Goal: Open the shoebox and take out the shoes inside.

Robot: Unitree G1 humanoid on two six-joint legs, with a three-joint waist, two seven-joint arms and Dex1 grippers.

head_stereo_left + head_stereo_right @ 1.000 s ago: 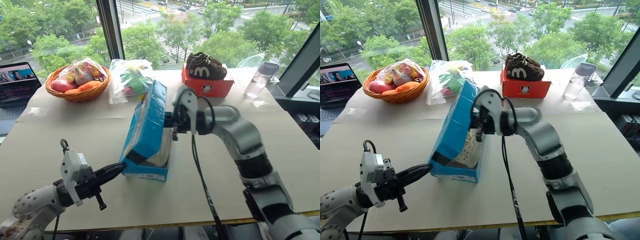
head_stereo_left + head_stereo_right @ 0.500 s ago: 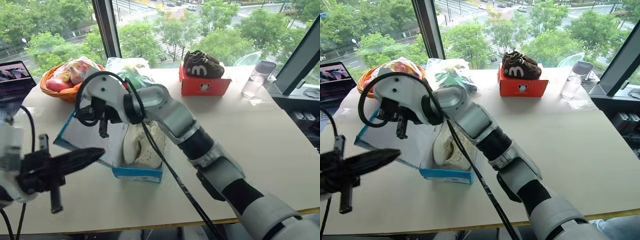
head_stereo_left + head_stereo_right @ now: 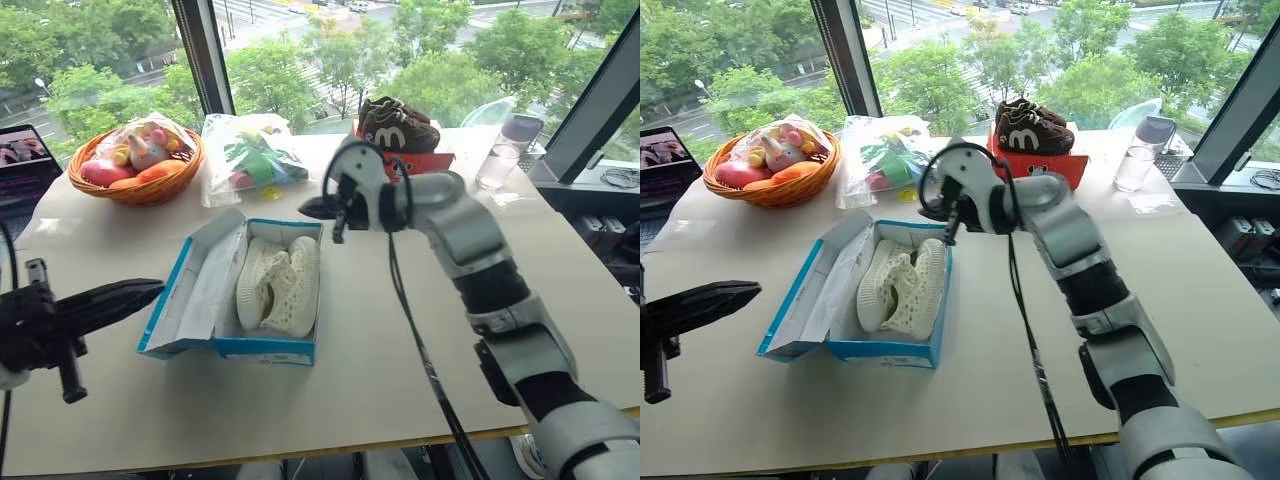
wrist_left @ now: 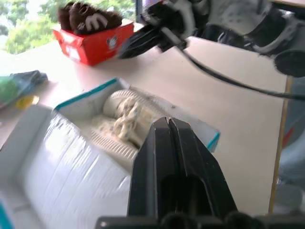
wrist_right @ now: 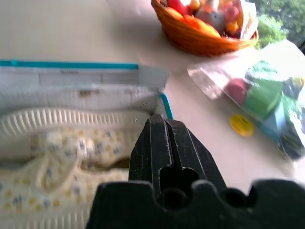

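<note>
Left gripper: fingers pressed together, empty, hanging just left of shoebox. Shoebox lies open on table, lid flap folded out to left, white inside showing. Shoes sit side by side in box. You should find them light, soft, perforated uppers yielding; pinch at heel collar or stiffer sole edge. Right gripper: fingers together, empty, above box's far right corner.

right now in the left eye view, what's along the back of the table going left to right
laptop → basket → plastic bag → red box with the brown shoes → cup
</note>
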